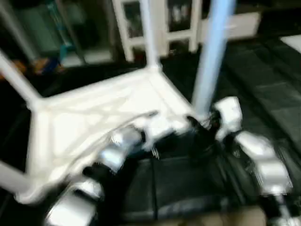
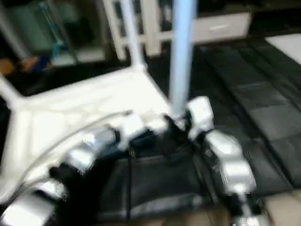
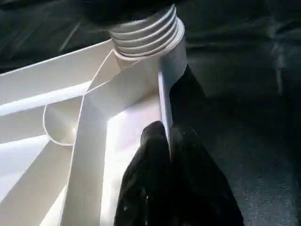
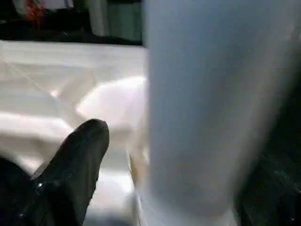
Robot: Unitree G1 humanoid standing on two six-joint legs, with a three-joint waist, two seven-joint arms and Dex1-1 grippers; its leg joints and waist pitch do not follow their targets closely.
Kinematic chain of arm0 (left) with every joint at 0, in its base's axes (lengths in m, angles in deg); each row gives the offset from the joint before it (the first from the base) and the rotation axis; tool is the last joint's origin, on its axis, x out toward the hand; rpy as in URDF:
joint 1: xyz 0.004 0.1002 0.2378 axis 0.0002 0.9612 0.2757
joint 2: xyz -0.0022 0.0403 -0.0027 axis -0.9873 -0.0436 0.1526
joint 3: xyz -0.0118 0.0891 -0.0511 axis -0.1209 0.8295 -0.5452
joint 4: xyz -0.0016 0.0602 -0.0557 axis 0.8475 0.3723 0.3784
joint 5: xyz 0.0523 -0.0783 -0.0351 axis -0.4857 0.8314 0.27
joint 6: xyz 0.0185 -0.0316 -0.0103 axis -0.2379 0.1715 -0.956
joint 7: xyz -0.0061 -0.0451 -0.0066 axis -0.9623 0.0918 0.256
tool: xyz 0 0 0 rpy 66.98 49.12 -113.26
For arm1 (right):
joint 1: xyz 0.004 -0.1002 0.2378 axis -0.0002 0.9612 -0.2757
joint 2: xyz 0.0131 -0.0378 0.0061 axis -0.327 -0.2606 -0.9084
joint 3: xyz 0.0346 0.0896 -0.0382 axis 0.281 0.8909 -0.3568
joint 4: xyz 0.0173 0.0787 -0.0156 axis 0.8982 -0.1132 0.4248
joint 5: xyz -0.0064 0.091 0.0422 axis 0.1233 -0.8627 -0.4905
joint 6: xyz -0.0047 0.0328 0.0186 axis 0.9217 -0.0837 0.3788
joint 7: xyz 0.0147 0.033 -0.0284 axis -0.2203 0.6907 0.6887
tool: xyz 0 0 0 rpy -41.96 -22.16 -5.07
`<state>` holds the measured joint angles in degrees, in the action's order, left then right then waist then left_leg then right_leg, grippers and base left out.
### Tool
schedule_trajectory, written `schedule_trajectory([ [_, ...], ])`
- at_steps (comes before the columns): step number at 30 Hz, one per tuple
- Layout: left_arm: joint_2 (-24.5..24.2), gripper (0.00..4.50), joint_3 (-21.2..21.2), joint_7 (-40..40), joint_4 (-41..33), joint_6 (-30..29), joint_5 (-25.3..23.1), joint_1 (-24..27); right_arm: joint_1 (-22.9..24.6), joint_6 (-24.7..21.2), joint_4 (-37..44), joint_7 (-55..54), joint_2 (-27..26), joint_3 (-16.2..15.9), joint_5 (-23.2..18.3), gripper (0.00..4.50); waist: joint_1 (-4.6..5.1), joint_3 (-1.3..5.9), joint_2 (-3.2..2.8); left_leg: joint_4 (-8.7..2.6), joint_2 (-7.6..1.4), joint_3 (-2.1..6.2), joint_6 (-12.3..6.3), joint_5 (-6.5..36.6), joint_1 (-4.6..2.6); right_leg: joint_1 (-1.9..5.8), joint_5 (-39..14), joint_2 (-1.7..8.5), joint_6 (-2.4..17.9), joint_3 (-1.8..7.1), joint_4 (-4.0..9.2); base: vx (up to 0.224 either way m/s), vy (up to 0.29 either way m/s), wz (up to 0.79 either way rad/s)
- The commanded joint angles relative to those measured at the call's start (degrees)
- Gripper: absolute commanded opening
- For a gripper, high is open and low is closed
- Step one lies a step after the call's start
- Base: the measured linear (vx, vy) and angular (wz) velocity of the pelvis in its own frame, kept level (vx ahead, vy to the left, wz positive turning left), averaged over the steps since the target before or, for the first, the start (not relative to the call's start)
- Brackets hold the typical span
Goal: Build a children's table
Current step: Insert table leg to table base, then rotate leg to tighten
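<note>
The white tabletop (image 1: pixel 94 117) lies upside down on dark floor mats, ribbed underside up. Legs stand in its corners: one at the far corner (image 1: pixel 149 33), one at the left (image 1: pixel 16 77), and a bluish-white leg (image 1: pixel 214 47) at the near right corner. In the left wrist view that leg's threaded end (image 3: pixel 148 30) sits at the round socket. My left gripper (image 3: pixel 168 136) is shut on the tabletop's thin rim wall just beside that socket. My right gripper (image 1: pixel 200 127) is at the base of the near right leg (image 4: pixel 216 108); one black finger (image 4: pixel 75 165) stands a little apart from it.
A white glass-door cabinet (image 1: pixel 164 23) stands behind the table. Black padded mats (image 1: pixel 263 94) cover the floor to the right and in front. A fourth leg end (image 1: pixel 9 181) shows at the near left corner. A thin cable (image 2: pixel 129 183) hangs by my left forearm.
</note>
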<state>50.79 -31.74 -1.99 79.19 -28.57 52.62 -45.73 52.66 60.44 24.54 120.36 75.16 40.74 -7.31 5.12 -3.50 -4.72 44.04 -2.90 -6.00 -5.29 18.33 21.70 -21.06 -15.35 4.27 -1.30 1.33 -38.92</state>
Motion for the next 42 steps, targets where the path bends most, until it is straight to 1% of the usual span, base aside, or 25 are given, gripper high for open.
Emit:
schedule_trajectory([
  [1,-2.37,0.0,-0.51,-1.68,-3.69,0.77,0.68,0.01,-0.5,-0.22,0.86,0.92,-0.86,-1.48,0.31,4.0,-2.56,5.24,1.67,-5.1,-2.31,1.29,1.43,-20.89,4.42,6.81,39.49,3.57,7.82,1.86,2.82,0.102,-0.027,0.03],
  [2,-2.73,0.0,-0.4,-2.24,-4.14,0.88,0.73,0.45,-0.46,-0.3,0.85,1.18,-0.6,-1.37,0.22,4.0,-3.29,5.55,-1.51,-8.96,-5.0,1.78,0.17,-29.63,2.79,5.05,48.2,2.12,7.25,-0.9,0.97,0.0,0.0,0.0],
  [3,-2.91,0.0,-0.43,-2.54,-4.39,0.99,0.68,0.74,-0.42,-0.36,0.87,1.34,-0.42,-1.29,0.13,4.0,-2.97,5.77,-2.05,-8.27,-7.55,2.6,-4.41,-34.0,1.38,3.31,47.38,1.91,5.86,-1.55,0.52,0.0,0.0,0.0],
  [4,-3.04,0.0,-0.49,-3.06,-4.63,0.68,0.83,1.01,-0.39,-0.44,0.88,1.62,-0.14,-1.21,-0.01,4.0,-2.19,6.03,-2.67,-7.8,-11.05,4.81,-7.52,-40.45,-0.65,1.85,42.2,1.91,6.45,-1.58,-1.19,0.0,0.0,0.0],
  [5,-3.23,0.0,-0.63,-3.99,-5.0,0.12,1.13,1.44,-0.36,-0.59,0.88,2.15,0.42,-1.14,-0.33,4.0,-1.71,6.07,-1.65,-8.05,-13.32,7.02,-12.37,-51.34,-3.5,-1.21,21.71,4.45,8.29,0.08,1.01,0.0,0.0,0.0],
  [6,-3.31,0.0,-0.7,-4.65,-5.27,-0.43,1.4,1.72,-0.34,-0.63,0.87,2.69,0.86,-1.08,-0.62,4.0,-2.99,5.37,-0.84,-8.01,-10.24,4.09,-10.46,-38.84,-0.74,0.33,19.67,5.33,11.61,0.26,3.19,-0.028,0.05,-0.07],
  [7,-3.52,0.0,-0.58,-5.17,-5.65,-0.95,1.59,2.01,-0.34,-0.78,0.86,3.38,1.29,-0.93,-0.92,4.0,-3.42,5.09,-0.37,-8.35,-8.66,2.38,-9.15,-29.36,0.7,1.44,18.67,5.51,13.59,0.13,3.93,-0.028,0.05,-0.07],
  [8,-3.8,0.0,-0.35,-5.81,-6.16,-1.43,1.75,2.36,-0.33,-1.14,0.92,4.39,1.78,-0.76,-1.44,4.0,-3.88,4.93,-0.12,-8.8,-7.92,1.35,-7.81,-20.41,1.41,2.26,16.43,5.68,15.25,0.07,4.53,-0.056,0.051,0.0],
  [9,-4.0,0.0,-0.16,-6.24,-6.53,-1.75,1.83,2.59,-0.33,-1.41,0.96,5.11,2.12,-0.61,-1.81,4.0,-4.54,4.64,-0.24,-9.53,-8.45,0.68,-5.24,-8.37,1.04,2.44,9.75,5.61,17.93,-0.01,5.4,-0.079,0.059,0.05],
  [10,-4.17,0.0,-0.04,-6.52,-6.85,-2.04,1.86,2.8,-0.31,-1.65,1.04,5.85,2.47,-0.51,-2.19,4.0,-4.47,4.21,-0.62,-10.66,-9.45,0.58,-3.44,-1.36,0.48,2.26,4.07,4.9,19.37,-0.43,5.62,-0.079,0.059,0.05],
  [11,-4.22,0.0,-0.02,-6.58,-6.95,-2.16,1.86,2.87,-0.29,-1.73,1.08,6.15,2.62,-0.49,-2.34,4.0,-3.97,3.89,-0.96,-11.7,-10.04,0.45,-1.57,4.71,-0.09,1.84,0.07,4.18,19.64,-0.84,5.59,-0.073,0.058,0.07],
  [12,-4.3,0.0,-0.01,-6.63,-7.13,-2.35,1.85,2.97,-0.27,-1.83,1.15,6.58,2.81,-0.43,-2.51,4.0,-3.7,3.88,-0.98,-12.0,-10.13,0.34,-0.7,6.81,-0.25,1.79,-0.89,4.04,19.36,-0.98,5.63,-0.066,0.066,0.01],
  [13,-4.5,0.0,0.1,-7.13,-7.51,-2.73,2.05,3.23,-0.11,-1.87,1.33,8.03,3.54,-0.49,-2.91,4.0,-3.17,3.53,-0.64,-12.68,-9.86,-0.12,1.58,12.34,-0.21,1.88,-4.65,4.23,18.35,-1.09,6.09,-0.066,0.066,0.01],
  [14,-4.62,0.0,0.17,-7.43,-7.75,-2.95,2.15,3.39,-0.04,-1.99,1.41,8.79,3.97,-0.47,-3.16,4.0,-3.17,3.53,-0.64,-12.68,-9.86,-0.12,1.58,12.34,-0.21,1.88,-4.65,4.23,18.35,-1.09,6.09,-0.06,0.07,-0.05],
  [15,-4.72,0.0,0.22,-7.81,-8.0,-3.14,2.31,3.57,-0.02,-2.22,1.43,9.57,4.37,-0.42,-3.52,4.0,-3.08,3.35,-0.69,-13.01,-9.73,-0.34,3.1,15.3,-0.45,1.78,-8.38,4.57,17.18,-1.04,6.65,-0.051,0.067,-0.06],
  [16,-4.85,0.0,0.21,-8.81,-8.68,-3.86,2.63,4.01,0.0,-2.33,1.39,11.12,5.25,-0.56,-3.96,4.0,-2.95,3.49,-0.34,-13.17,-9.69,-0.41,4.47,16.39,-0.49,1.78,-10.78,4.82,15.68,-0.85,7.1,-0.051,0.067,-0.06],
  [17,-4.85,0.0,0.21,-8.81,-8.68,-3.86,2.63,4.01,0.0,-2.33,1.39,11.12,5.25,-0.56,-3.96,4.0,-2.96,3.55,-0.29,-13.16,-9.69,-0.51,4.48,16.04,-0.49,1.68,-10.64,4.87,15.44,-0.82,7.17,-0.044,0.061,-0.04],
  [19,-4.95,0.0,0.15,-9.14,-9.27,-4.31,2.55,4.32,0.14,-2.53,1.54,12.38,5.98,-0.82,-4.29,4.0,-2.87,3.54,0.13,-13.07,-9.61,-0.93,3.77,15.04,-0.43,1.31,-10.4,5.05,15.16,-0.8,7.44,0.0,0.0,0.0],
  [22,-5.02,0.0,0.08,-9.18,-9.88,-5.03,2.36,4.59,0.62,-3.0,1.82,14.42,7.08,-1.17,-4.52,4.0,-2.57,3.69,-0.07,-13.21,-9.77,-0.98,2.94,14.11,-0.27,1.23,-8.82,5.08,15.09,-0.91,7.33,0.0,0.0,0.0],
  [26,-5.06,0.0,0.14,-9.32,-10.24,-5.54,2.36,4.69,1.51,-2.94,2.11,15.58,7.72,-1.43,-4.61,4.0,-2.38,3.86,0.08,-13.15,-9.73,-1.12,1.18,11.99,0.02,1.34,-7.17,5.27,14.96,-1.02,7.5,0.0,0.0,0.0],
  [31,-5.23,0.0,0.44,-9.63,-10.73,-6.0,2.39,4.83,2.38,-2.69,2.71,17.74,9.04,-1.78,-4.81,4.0,-2.7,3.78,0.05,-13.05,-9.82,-1.33,-0.26,10.53,0.08,1.14,-7.32,5.42,15.02,-0.86,7.87,0.0,0.0,0.0],
  [37,-5.67,0.0,1.2,-11.06,-11.7,-6.48,2.29,5.44,1.3,-2.68,0.87,21.96,10.94,-1.4,-5.51,3.3,-2.81,3.8,0.14,-13.05,-9.88,-1.46,-1.31,9.6,0.14,1.2,-7.22,5.4,15.37,-0.87,7.94,0.0,0.0,0.0],
  [40,-5.83,0.0,1.36,-11.51,-12.18,-6.69,2.28,5.74,0.74,-1.86,-0.09,22.83,11.37,-1.64,-5.16,3.12,-2.87,3.87,0.17,-13.1,-9.99,-1.4,-1.9,8.24,0.22,1.25,-5.64,5.39,15.68,-0.96,7.79,0.0,0.0,0.0],
  [41,-6.01,0.0,1.46,-11.8,-12.57,-6.86,2.25,5.99,0.37,-1.26,-0.64,23.58,11.75,-1.76,-5.21,3.12,-2.85,3.86,0.69,-13.05,-9.97,-1.51,-2.28,8.02,0.27,1.26,-5.4,5.38,15.81,-0.95,7.86,0.0,0.0,0.0],
  [42,-6.07,0.0,1.49,-11.89,-12.68,-6.91,2.25,6.06,0.27,-1.14,-0.76,23.81,11.87,-1.78,-5.26,2.95,-2.98,3.87,0.44,-13.03,-10.03,-1.43,-2.36,7.84,0.3,1.36,-5.35,5.55,15.91,-0.92,7.75,0.0,0.0,0.0],
])
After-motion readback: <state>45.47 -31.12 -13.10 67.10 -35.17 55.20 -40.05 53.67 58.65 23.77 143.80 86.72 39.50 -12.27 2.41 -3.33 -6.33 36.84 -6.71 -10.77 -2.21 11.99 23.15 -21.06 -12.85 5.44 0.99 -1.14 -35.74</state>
